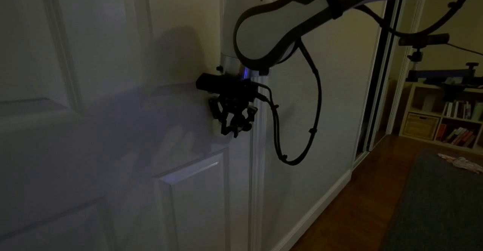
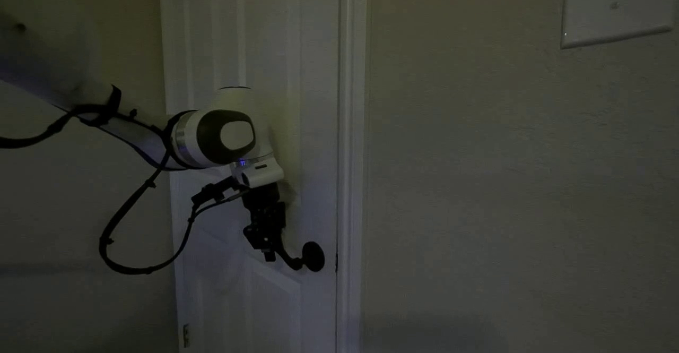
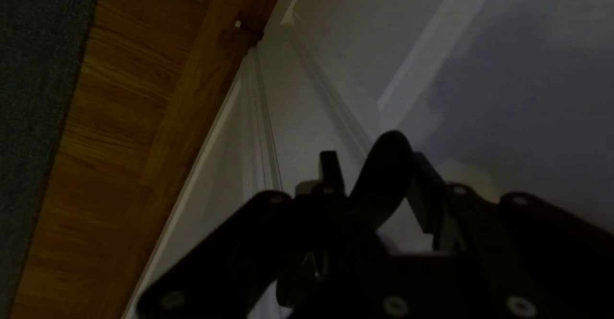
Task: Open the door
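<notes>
The door [image 1: 200,198] is tall and white with raised panels. It also shows in an exterior view [image 2: 321,103] and in the wrist view [image 3: 312,117]. It looks flush with its frame. Its black lever handle [image 2: 313,256] sticks out from a round plate near the door's edge. My gripper [image 2: 270,255] points down at the lever's free end. In the wrist view the lever [image 3: 391,165] runs slantwise between my fingertips [image 3: 374,180], touching the right finger. The fingers [image 1: 237,130] look bent inward around it. The picture is dark, and the gripper hides part of the lever.
The door frame [image 2: 353,130] and a plain wall with a light switch plate [image 2: 618,8] stand beside the door. A bookshelf [image 1: 445,119], a dark rug [image 1: 434,205] and a mounted camera [image 1: 424,39] are farther off. A cable [image 1: 319,100] loops from my wrist.
</notes>
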You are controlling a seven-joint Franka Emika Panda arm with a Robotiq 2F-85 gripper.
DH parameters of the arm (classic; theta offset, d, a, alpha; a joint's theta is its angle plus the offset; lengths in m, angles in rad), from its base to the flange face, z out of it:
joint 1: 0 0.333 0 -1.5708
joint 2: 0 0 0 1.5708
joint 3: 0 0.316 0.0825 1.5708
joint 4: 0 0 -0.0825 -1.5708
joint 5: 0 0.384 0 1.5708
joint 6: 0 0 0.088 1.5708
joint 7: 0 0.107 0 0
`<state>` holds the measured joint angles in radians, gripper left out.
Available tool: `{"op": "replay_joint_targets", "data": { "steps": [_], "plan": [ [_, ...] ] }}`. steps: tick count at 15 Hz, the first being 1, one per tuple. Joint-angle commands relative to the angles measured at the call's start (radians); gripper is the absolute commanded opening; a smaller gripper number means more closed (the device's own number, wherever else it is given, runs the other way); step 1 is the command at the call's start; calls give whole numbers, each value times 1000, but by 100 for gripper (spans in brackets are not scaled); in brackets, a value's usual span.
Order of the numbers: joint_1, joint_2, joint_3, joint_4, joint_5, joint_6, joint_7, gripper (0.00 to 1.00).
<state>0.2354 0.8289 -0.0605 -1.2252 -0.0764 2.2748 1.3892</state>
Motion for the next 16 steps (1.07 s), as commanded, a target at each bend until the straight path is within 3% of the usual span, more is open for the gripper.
{"op": "replay_joint_targets", "data": {
  "steps": [1,10,16],
  "plan": [
    [14,18,-21,-8,-10,1,12,11],
    [-7,88,-8,-18,6,-46,-48,13],
    [-4,96,-18,-77,8,15,-69,12]
  ]
}}
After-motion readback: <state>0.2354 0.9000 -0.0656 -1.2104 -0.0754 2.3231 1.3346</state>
